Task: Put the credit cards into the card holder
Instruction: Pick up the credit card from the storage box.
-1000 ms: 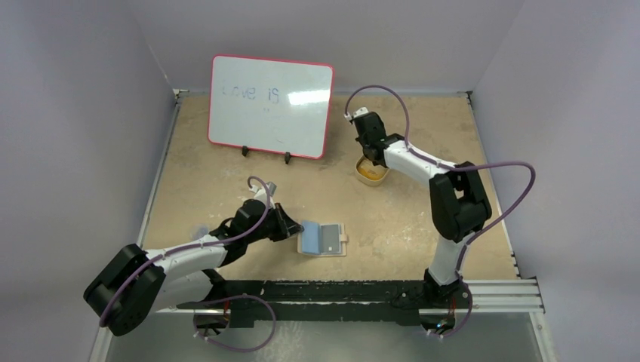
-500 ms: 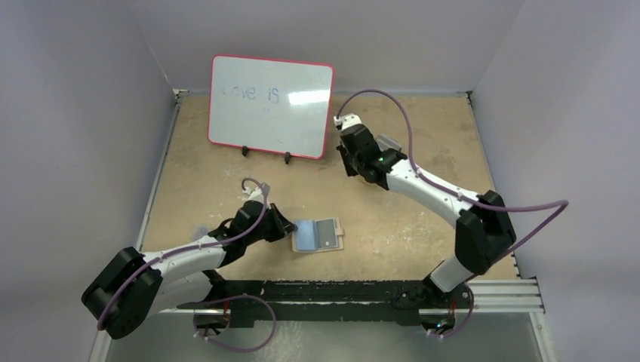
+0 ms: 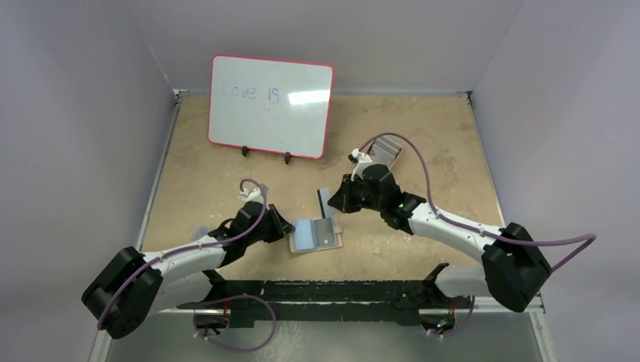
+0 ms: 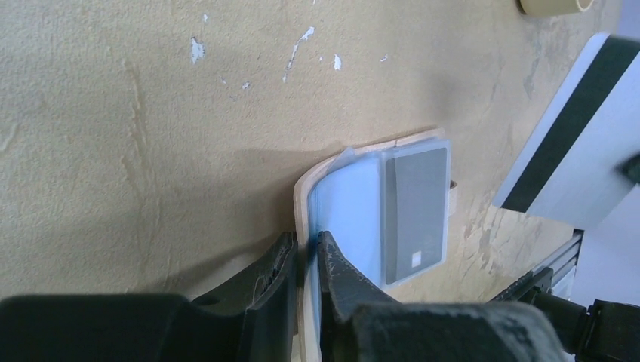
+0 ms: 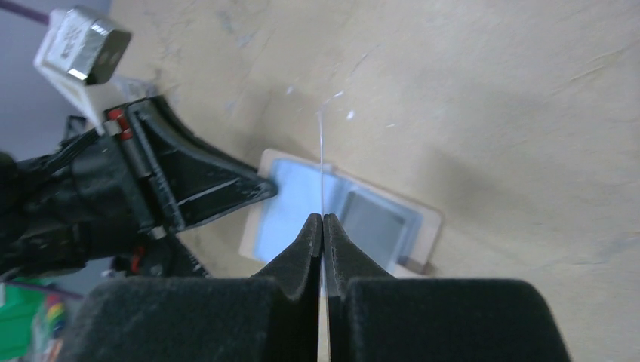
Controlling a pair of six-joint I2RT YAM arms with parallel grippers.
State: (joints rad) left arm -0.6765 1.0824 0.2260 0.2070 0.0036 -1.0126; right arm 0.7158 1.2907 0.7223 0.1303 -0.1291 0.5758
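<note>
The tan card holder lies open near the table's front, blue-grey pockets up. One grey card sits in its right pocket. My left gripper is shut on the holder's left flap, and the tan edge stands between its fingers. My right gripper is shut on a credit card held upright just above the holder. That credit card appears as a thin edge in the right wrist view, over the holder. In the left wrist view it shows a dark stripe.
A red-rimmed whiteboard stands at the back left. A grey striped flat piece lies behind the right arm. The rim of a tan dish shows at the top of the left wrist view. Walls close in both sides.
The right arm has swung from the back of the table, near the dish, forward and left to just above the card holder, carrying a card. The left gripper stays at the holder's flap.
</note>
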